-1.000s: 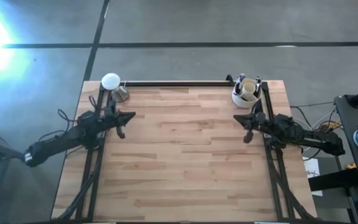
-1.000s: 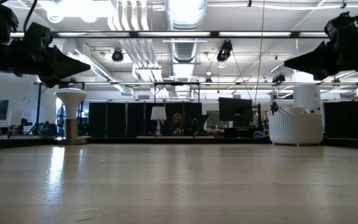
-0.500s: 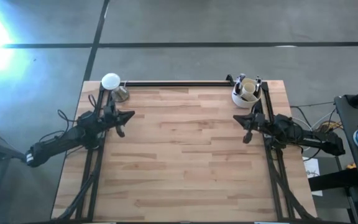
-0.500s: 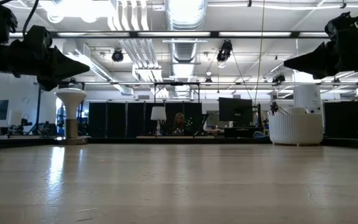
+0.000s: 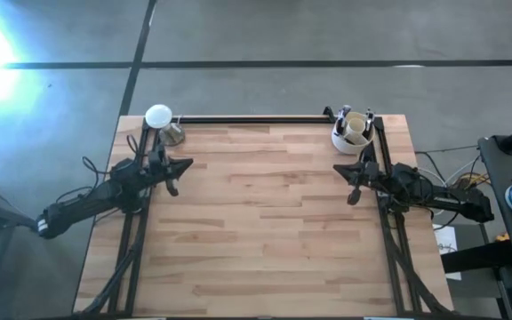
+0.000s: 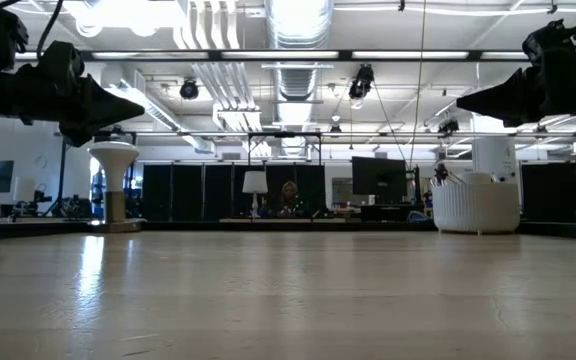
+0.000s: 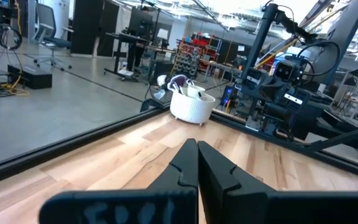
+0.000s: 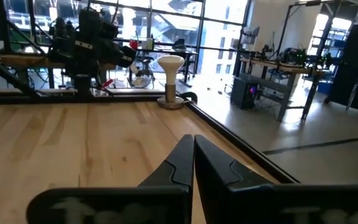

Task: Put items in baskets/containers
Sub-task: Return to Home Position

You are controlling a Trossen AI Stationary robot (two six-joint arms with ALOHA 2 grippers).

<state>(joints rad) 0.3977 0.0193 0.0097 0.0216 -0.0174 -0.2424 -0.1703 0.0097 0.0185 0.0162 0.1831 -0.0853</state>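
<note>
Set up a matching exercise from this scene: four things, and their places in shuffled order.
Things:
1. cup
2. white disc on stand
3. left gripper
4. right gripper

Places on the table:
A. by the left edge, jaws shut
B. back right corner
C. by the right edge, jaws shut
D. back left corner

Pairs: 1-B, 2-D, 3-A, 4-C

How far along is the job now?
Looks finished: brushes stand in the white cup, and none shows on the table. Nothing is in hand; left gripper and right gripper are shut, empty, at the table's sides. Nothing visible remains.
</note>
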